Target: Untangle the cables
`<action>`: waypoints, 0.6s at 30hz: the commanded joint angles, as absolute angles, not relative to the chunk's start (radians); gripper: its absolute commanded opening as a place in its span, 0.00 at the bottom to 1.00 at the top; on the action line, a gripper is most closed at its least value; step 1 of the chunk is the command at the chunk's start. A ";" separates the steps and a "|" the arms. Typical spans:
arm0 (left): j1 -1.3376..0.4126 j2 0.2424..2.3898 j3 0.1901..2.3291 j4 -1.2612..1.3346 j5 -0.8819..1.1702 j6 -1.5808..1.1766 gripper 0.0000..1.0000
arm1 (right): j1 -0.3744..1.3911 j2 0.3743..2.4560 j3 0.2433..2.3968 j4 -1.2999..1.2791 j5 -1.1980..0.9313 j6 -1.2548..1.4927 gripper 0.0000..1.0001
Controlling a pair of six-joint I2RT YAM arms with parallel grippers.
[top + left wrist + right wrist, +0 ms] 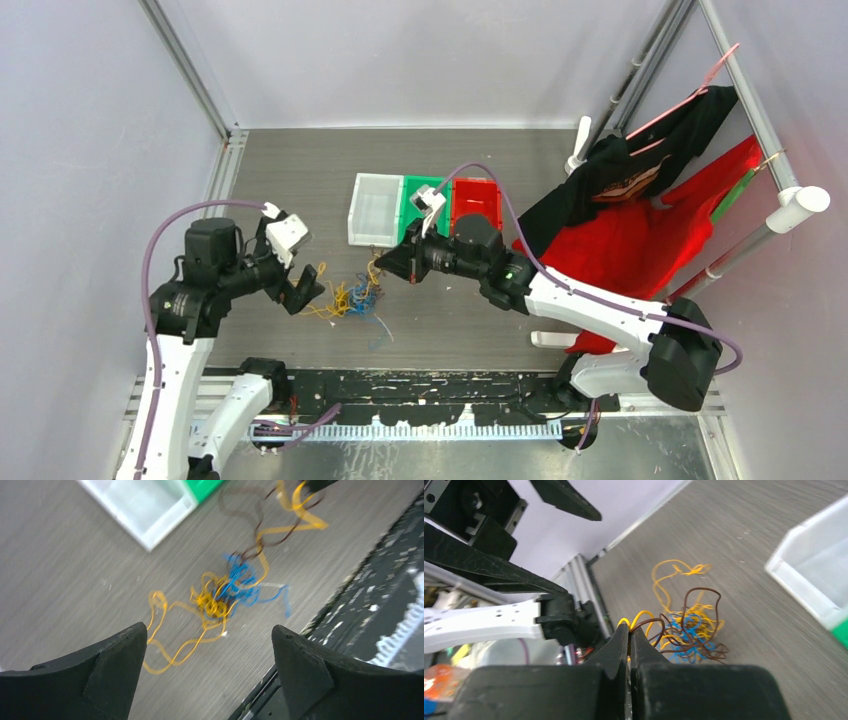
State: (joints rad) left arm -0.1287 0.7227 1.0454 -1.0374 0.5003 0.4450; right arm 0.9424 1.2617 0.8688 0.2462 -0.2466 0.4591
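Currently, the cables (352, 295) lie tangled mid-frame on the worktop (470, 320). The right gripper (629, 632), closed, apparently pinches 2 strands to draw them out; the left gripper (208, 630) hangs wide, empty.

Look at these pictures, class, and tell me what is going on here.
Two robot arms are working on a tangle of thin yellow, blue and brown wires lying on the grey table. The right arm has its jaws shut on yellow and brown strands at the tangle's edge. The left arm hovers nearby, jaws wide open and empty. The bundle is not yet separated.
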 commanded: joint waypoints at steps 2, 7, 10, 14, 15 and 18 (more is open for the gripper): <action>-0.126 0.762 1.124 -0.995 0.848 0.394 0.91 | 0.931 1.262 0.979 0.332 -0.459 0.581 0.01; -0.125 0.816 1.096 -0.962 0.967 0.366 0.81 | 0.926 1.275 1.015 0.410 -0.498 0.679 0.01; -0.126 0.784 1.055 -0.871 0.984 0.311 0.75 | 0.926 1.284 1.035 0.439 -0.509 0.738 0.01; -0.126 0.741 1.028 -0.794 1.019 0.284 0.68 | 0.926 1.305 1.063 0.457 -0.511 0.788 0.01; -0.126 0.743 1.032 -0.808 1.032 0.284 0.66 | 0.927 1.311 1.070 0.462 -0.510 0.799 0.01; -0.126 0.762 1.043 -0.859 1.078 0.306 0.63 | 0.926 1.337 1.087 0.475 -0.511 0.837 0.01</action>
State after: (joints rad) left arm -0.1287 0.7616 1.0214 -0.8883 0.9710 0.3138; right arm 0.9318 1.3182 1.0199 0.3805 -0.4885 0.7555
